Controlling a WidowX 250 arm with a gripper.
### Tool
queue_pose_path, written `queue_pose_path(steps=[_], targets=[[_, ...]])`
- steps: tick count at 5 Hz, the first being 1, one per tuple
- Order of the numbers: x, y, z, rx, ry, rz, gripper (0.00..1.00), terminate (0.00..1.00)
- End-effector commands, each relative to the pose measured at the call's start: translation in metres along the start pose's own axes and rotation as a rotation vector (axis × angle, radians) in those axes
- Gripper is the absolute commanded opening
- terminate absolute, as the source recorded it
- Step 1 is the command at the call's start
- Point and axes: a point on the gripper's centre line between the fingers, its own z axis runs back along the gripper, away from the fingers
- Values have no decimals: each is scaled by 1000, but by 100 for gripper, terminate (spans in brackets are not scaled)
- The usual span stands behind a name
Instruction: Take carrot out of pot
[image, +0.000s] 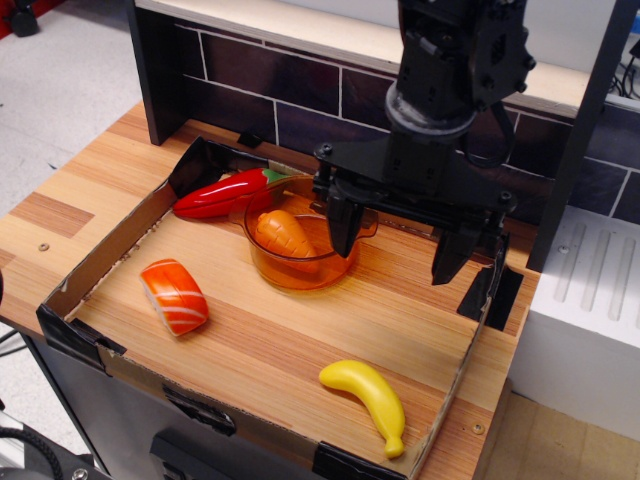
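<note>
Observation.image shows the carrot (284, 233) in the pot (300, 275), left of the spread-apart claw (395, 245), long axis running left-right.

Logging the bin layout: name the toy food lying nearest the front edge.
The yellow banana, near the front right corner; the sushi piece, pepper and carrot all lie farther back.

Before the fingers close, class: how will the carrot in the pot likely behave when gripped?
The carrot looks like glossy moulded plastic, so probably stiff and light. Its tapered shape may let it slip from the fingers. The pot also looks light, so a nudge could shift it.
</note>
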Motion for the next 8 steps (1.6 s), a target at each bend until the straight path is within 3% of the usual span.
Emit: queue_pose_path(steps=[1, 3, 4, 5, 6, 8], targets=[[0, 0, 0, 0, 0, 0, 100, 0], [19, 35, 10, -55, -79, 366, 100, 0], [31, 55, 11, -38, -109, 587, 100, 0], [40, 69, 3, -3, -98, 747, 100, 0], [45, 75, -12, 40, -90, 841, 100, 0], [51, 82, -35, 20, -87, 1041, 100, 0]])
